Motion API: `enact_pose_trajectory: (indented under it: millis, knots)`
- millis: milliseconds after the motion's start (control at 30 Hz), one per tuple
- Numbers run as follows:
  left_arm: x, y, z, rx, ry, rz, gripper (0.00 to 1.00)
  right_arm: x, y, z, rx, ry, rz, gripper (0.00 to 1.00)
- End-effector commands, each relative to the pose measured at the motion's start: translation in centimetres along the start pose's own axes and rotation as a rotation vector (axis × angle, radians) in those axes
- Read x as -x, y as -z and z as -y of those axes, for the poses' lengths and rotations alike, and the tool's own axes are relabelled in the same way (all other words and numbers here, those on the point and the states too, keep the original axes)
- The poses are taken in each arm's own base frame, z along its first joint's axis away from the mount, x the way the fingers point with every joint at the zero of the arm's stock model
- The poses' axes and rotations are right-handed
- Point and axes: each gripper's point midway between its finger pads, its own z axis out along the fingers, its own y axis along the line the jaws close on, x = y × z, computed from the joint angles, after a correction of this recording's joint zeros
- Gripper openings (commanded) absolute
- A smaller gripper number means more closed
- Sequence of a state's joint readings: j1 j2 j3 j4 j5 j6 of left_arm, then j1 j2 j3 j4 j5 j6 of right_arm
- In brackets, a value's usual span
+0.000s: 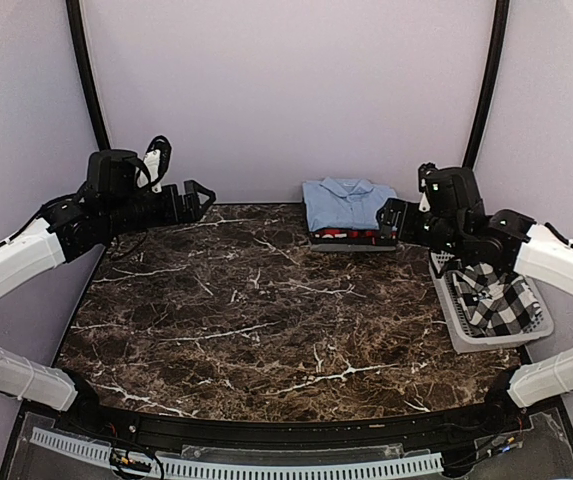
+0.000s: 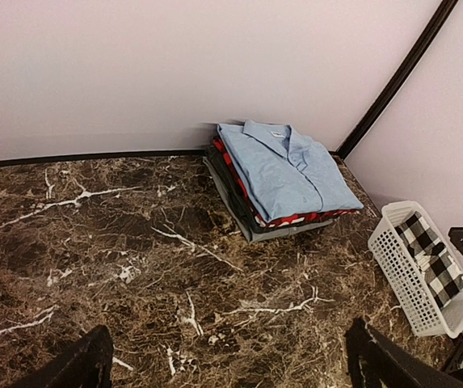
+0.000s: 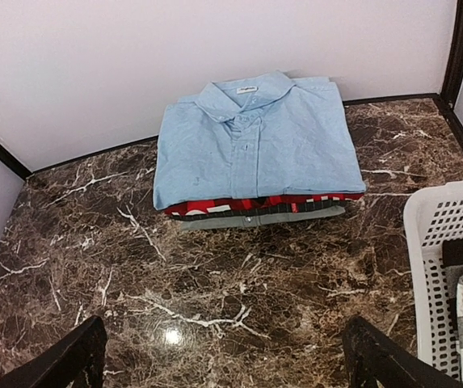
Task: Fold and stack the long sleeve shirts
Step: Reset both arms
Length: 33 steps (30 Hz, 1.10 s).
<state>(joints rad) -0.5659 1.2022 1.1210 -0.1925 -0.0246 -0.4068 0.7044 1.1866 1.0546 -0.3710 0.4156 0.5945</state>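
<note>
Right of stack (image 1: 349,212), checked shirt (image 1: 501,297) sits in basket (image 1: 463,338) | left claw (image 2: 227,347), right claw (image 3: 223,339) spread | best: pinch high, lift clear.

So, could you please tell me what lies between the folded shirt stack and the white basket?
Only bare marble tabletop separates the shirt stack and the basket; the right wrist view shows it best.

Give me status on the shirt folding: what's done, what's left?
Done: the light blue shirt lies folded at the back, on top of the red-and-black plaid shirt.
In hand: nothing. The left hand and right hand are both open and empty.
Left: the black-and-white checked shirt sits in the white basket, not yet stacked.
</note>
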Motion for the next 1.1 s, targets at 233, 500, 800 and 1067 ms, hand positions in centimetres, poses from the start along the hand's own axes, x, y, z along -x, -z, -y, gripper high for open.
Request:
enact_pose_trajectory:
  millis: [233,500,800,1067]
  knots:
    - [0.1,-0.2,-0.2,0.014,0.009,0.008,0.99,4.4,3.2,0.6,0.020,-0.047,0.196,0.99]
    - [0.1,-0.4,-0.4,0.028,-0.009,0.002,0.96,3.6,2.5,0.5,0.013,-0.036,0.162,0.99]
    - [0.5,-0.3,-0.6,0.044,-0.005,0.012,0.96,3.1,2.0,0.8,-0.007,-0.046,0.142,0.99]
    - [0.5,-0.5,-0.4,0.035,-0.003,0.001,0.97,3.1,2.1,0.8,-0.004,-0.049,0.142,0.99]
